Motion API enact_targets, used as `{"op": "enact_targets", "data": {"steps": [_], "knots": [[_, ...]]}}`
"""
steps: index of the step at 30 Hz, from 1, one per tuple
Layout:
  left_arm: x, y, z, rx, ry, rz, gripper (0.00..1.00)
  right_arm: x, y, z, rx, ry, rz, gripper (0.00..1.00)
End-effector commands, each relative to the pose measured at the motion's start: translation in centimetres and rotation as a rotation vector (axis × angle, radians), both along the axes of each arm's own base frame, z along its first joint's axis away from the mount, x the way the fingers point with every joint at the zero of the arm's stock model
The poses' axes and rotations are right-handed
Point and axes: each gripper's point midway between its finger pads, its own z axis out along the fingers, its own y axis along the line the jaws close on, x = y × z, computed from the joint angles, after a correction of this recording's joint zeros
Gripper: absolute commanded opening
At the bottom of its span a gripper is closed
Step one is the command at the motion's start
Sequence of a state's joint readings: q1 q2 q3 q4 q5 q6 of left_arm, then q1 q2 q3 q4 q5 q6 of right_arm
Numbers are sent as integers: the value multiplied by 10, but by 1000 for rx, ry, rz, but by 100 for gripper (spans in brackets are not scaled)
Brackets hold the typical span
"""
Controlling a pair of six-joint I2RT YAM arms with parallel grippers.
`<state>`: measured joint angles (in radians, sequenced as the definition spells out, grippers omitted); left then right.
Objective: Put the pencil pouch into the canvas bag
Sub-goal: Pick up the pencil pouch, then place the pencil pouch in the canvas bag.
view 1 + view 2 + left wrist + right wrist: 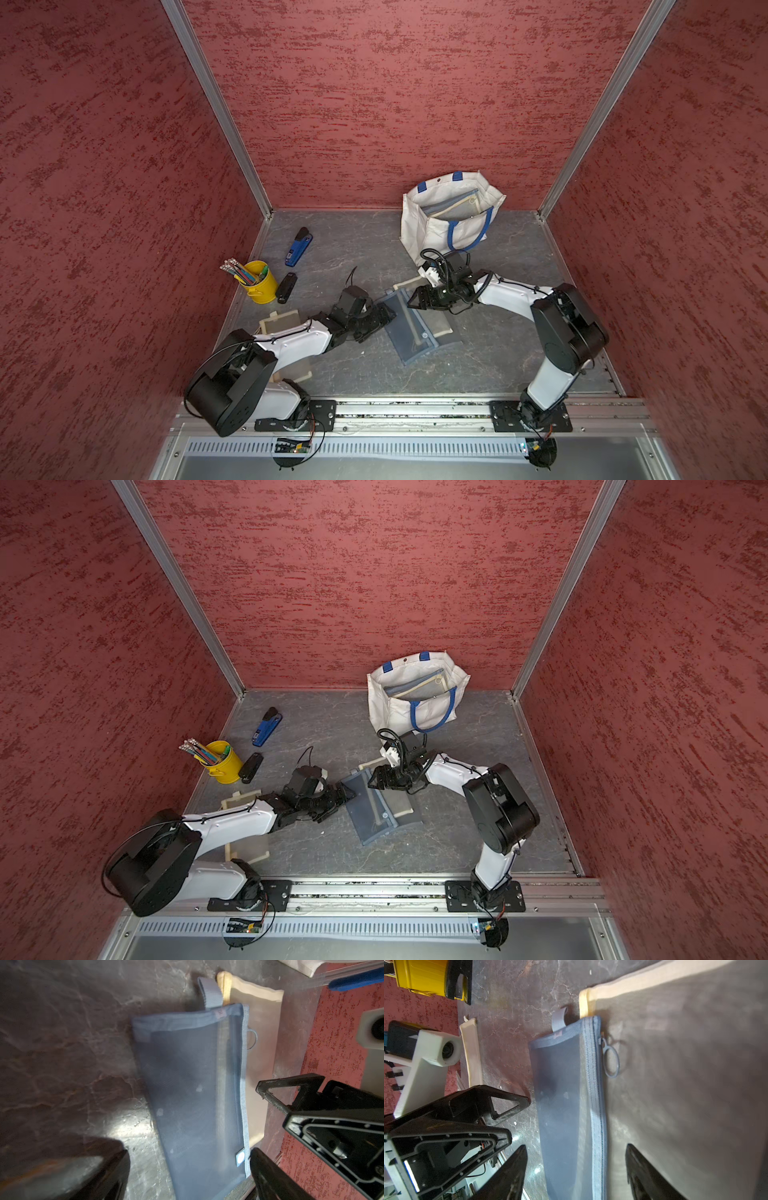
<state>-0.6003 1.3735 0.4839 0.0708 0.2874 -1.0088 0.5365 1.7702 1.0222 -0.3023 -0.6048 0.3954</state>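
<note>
The pencil pouch (pixel 409 330) is blue-grey see-through mesh with a zip and a ring pull. It lies flat mid-table (pixel 365 257), one long edge on a tan pouch (pixel 264 1043). The canvas bag (pixel 415 237) — off-white, blue handles — stands open at the back.

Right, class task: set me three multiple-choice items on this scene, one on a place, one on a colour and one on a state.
1. The blue mesh pouch lies:
A) on a beige pouch
B) under that beige pouch
C) in the bucket

2. The bucket holding the pencils is:
A) green
B) yellow
C) white

3. The canvas bag is:
A) lying flat
B) snapped shut
C) upright with its mouth open

Answers:
1 A, because both wrist views show the blue mesh and its zip ring resting over the beige fabric.
2 B, because its yellow wall is plain in both top views.
3 C, because both top views look down into its open top.
</note>
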Motion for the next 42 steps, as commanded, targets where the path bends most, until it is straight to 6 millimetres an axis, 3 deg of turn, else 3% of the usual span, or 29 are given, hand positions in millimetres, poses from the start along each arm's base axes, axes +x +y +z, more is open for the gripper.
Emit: {"op": "enact_targets", "data": {"steps": [1, 5, 13, 17, 21, 23, 27, 32, 35, 42], "knots": [[5, -5, -5, -10, -15, 14, 88, -4, 5, -11, 21, -1, 32, 73], [10, -12, -16, -9, -3, 11, 79, -11, 10, -21, 57, 35, 34, 68], [17, -29, -22, -20, 1, -2, 69, -14, 15, -14, 115, 37, 14, 48], [20, -30, -15, -24, -22, -5, 67, -14, 15, -7, 119, 22, 12, 26], [21, -26, -3, -7, -53, -12, 65, -11, 17, 13, 140, -20, 19, 8], [22, -23, 5, 0, -69, -15, 65, -7, 19, 29, 155, -51, 25, 1], [23, -13, 30, 15, -116, -16, 70, 4, 23, 72, 194, -134, 33, 0], [22, 7, 72, 55, -200, -8, 84, 25, 22, 138, 224, -251, 6, 0], [20, 17, 96, 85, -255, -18, 98, 53, 8, 186, 224, -338, -84, 0], [24, 16, 154, 91, -403, -64, 99, 148, -57, 286, 220, -513, -450, 0]]}}
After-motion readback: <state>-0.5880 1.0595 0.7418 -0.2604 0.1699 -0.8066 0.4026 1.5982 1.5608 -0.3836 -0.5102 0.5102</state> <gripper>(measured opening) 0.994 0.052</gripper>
